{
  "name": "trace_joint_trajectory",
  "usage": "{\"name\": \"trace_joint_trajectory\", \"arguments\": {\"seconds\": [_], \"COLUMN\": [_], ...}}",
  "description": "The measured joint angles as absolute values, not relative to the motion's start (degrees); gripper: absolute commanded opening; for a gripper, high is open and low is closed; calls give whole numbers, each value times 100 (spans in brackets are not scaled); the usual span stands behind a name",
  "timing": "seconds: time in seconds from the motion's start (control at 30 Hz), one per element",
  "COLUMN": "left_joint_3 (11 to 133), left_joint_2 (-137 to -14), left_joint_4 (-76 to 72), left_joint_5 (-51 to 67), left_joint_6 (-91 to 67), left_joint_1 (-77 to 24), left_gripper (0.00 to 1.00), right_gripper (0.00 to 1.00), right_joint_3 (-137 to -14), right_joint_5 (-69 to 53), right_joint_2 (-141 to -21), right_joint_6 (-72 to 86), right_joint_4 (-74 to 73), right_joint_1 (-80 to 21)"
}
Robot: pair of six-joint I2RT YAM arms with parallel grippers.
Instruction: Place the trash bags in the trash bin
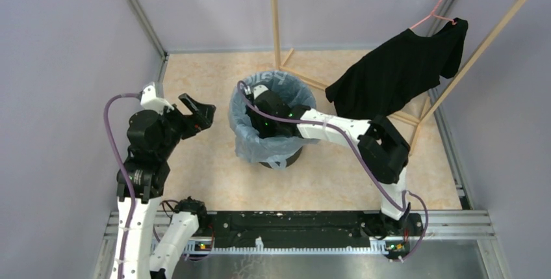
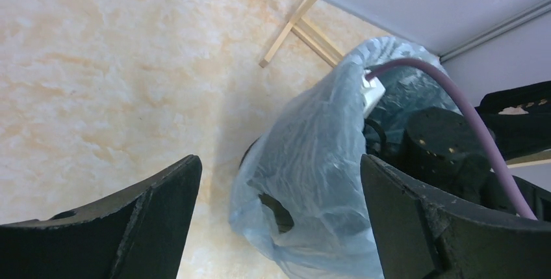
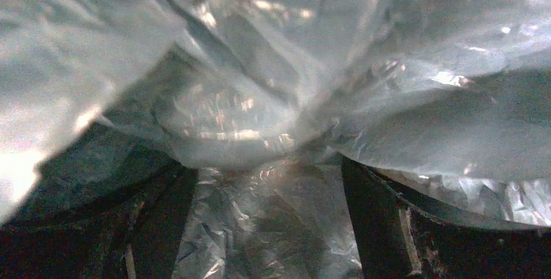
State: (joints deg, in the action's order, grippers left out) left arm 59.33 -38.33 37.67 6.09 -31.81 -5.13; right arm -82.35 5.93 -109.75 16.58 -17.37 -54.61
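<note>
From above, the trash bin (image 1: 295, 156) stands near the middle of the tabletop (image 1: 195, 181), a little toward the far edge. The trash bag (image 1: 250, 142) already lines it, with its pale blue film folded over the rim and hanging down the outside on the near-left. The right arm (image 1: 338, 129) reaches in from the right and dips its wrist into the mouth, so it is clearly the nearer arm. The left gripper (image 1: 200, 111) hangs to the left of the bin, apart from it and pointing toward it. In the left wrist view, its two dark fingers (image 2: 130, 227) are spread wide with nothing between them. The bag-covered bin lies straight ahead and slightly right, upright, with the loose skirt of film facing this gripper. The foot of the wooden clothes rack (image 2: 292, 28) lies beyond the bin. In the right wrist view, the right gripper (image 3: 266, 227) is deep in the bag with its jaws held well apart. Crumpled film lies between and ahead of them, touching or nearly touching, but not visibly pinched. The coming move likely depends on pressing this film downward, straight ahead of the right fingers.
</note>
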Motion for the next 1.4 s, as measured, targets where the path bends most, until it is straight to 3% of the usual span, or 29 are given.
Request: {"name": "trace_joint_trajectory", "arguments": {"seconds": [0.23, 0.53, 1.03, 1.4], "left_joint_3": [6488, 6654, 6641, 5811], "left_joint_2": [-3824, -3874, -4198, -5247], "left_joint_4": [3994, 4040, 4001, 3627], "left_joint_5": [508, 506, 926, 1584], "left_joint_6": [-2985, -2906, -2827, -2840], "left_joint_1": [-513, -513, -513, -513], "left_gripper": [98, 98, 98, 94], "right_gripper": [92, 97, 94, 99], "right_joint_3": [-9472, -9944, -10420, -9013], "right_joint_5": [604, 751, 864, 602], "right_joint_2": [-11603, -11161, -10038, -7317], "right_joint_6": [1625, 1518, 958, 582], "right_joint_4": [-1518, -2333, -3105, -3282], "right_joint_1": [-5459, -5457, -5457, -5454]}}
